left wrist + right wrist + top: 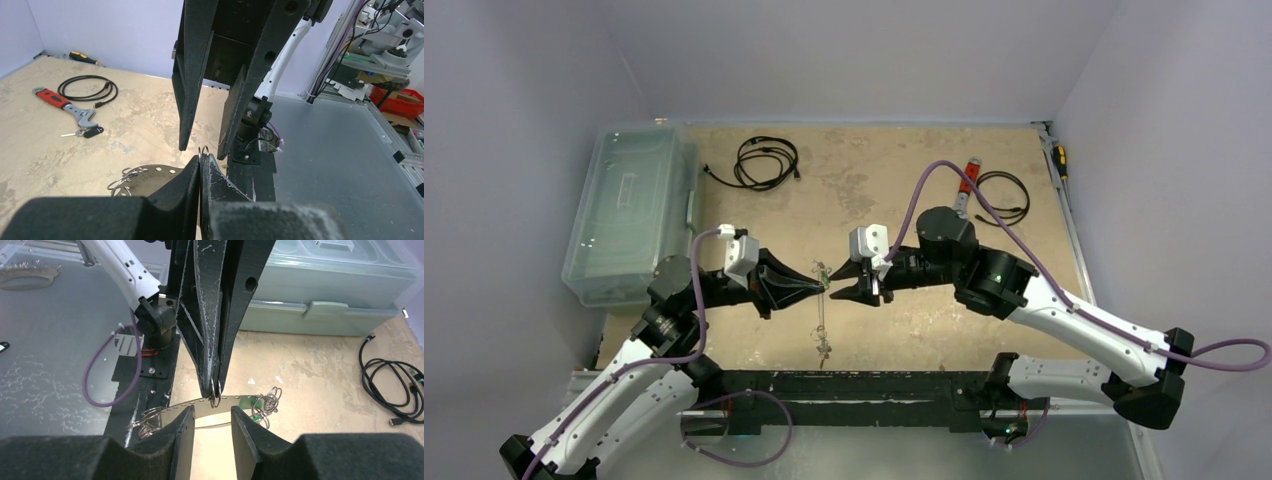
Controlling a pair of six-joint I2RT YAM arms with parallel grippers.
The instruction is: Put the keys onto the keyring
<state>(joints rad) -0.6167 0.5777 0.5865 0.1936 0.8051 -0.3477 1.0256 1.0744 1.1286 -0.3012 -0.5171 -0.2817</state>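
The keyring (240, 401) is a thin flat grey metal hoop with holes along it. It hangs edge-on between the two arms (821, 325) and carries small wire rings (267, 401) and a green tag. My left gripper (201, 159) is shut on the keyring, pinching a small wire loop at its top edge. My right gripper (211, 412) faces it, open, with one finger on each side of the left fingertips (212, 385) and the loop. One key with a black head (89, 132) lies on the table beside the wrench.
A clear plastic box (629, 210) stands at the left. Black cables lie at the back (766, 160) and back right (1006, 197). A red-handled wrench (62, 102) and a screwdriver (82, 57) lie near the right wall.
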